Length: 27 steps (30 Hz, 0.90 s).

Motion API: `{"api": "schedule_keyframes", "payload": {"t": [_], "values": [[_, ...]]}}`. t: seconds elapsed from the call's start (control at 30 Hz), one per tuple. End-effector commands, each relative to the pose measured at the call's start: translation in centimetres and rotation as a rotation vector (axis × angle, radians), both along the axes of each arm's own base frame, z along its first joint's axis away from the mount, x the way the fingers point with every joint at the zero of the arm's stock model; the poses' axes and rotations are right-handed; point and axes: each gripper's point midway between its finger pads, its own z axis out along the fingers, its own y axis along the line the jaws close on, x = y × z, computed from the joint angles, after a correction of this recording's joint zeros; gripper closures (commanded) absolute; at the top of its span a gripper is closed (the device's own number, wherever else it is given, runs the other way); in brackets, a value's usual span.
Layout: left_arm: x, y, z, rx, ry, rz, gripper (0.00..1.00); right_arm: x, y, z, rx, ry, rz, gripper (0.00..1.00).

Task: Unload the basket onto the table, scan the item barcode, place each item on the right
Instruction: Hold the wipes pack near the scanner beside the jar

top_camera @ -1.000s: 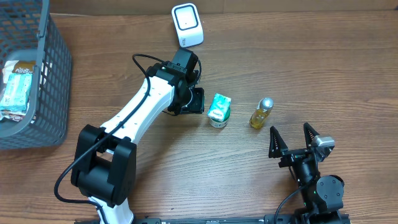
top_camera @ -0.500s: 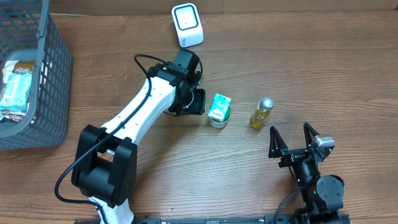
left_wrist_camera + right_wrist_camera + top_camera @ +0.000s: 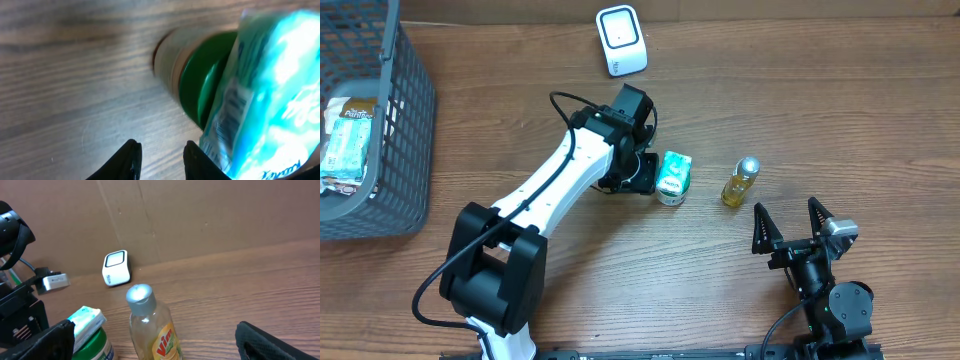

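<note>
Jaws of the left gripper (image 3: pixel 161 158) stood narrowly apart over the streaky wood-grain tabletop (image 3: pixel 75 75), pinching nothing. Those of the right gripper (image 3: pixel 790 222) were spread wide. A round green tub with glossy teal wrapper (image 3: pixel 672 177) sat just beside the left fingers, near a clear yellow-filled bottle with silver cap (image 3: pixel 741 181).

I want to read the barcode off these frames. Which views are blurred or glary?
Left wrist: the tub, very close, is smeared and its barcode unreadable. Overhead: sharp, evenly lit, tub too small for print. Right wrist: bottle sharp, a bright glint on its cap.
</note>
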Motion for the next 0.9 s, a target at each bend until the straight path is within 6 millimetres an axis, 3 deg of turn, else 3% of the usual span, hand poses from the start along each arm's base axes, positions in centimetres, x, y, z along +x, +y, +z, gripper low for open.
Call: {"api": "schedule_keyframes", "payload": {"t": [0.0,0.13,0.37,0.53,0.87], "values": [[-0.4,-0.6,0.7,-0.013,-0.006,-0.041,0.67,0.0,-0.1,-0.1,0.001,-0.006,-0.006,0.0],[-0.2,-0.4,0.7,0.002,-0.018,-0.047,0.67,0.0,-0.1,-0.1,0.001,-0.006,-0.006,0.0],[2.1,2.2,0.2,0.158,-0.123,0.024,0.72,0.0,-0.1,-0.1,0.001,-0.006,-0.006,0.0],[3.0,1.4,0.4,0.132,-0.155,0.062,0.81,0.0,-0.1,-0.1,0.001,-0.006,-0.006,0.0],[4.0,0.6,0.8,0.096,-0.192,0.088,0.89,0.0,-0.1,-0.1,0.001,-0.006,-0.006,0.0]]}}
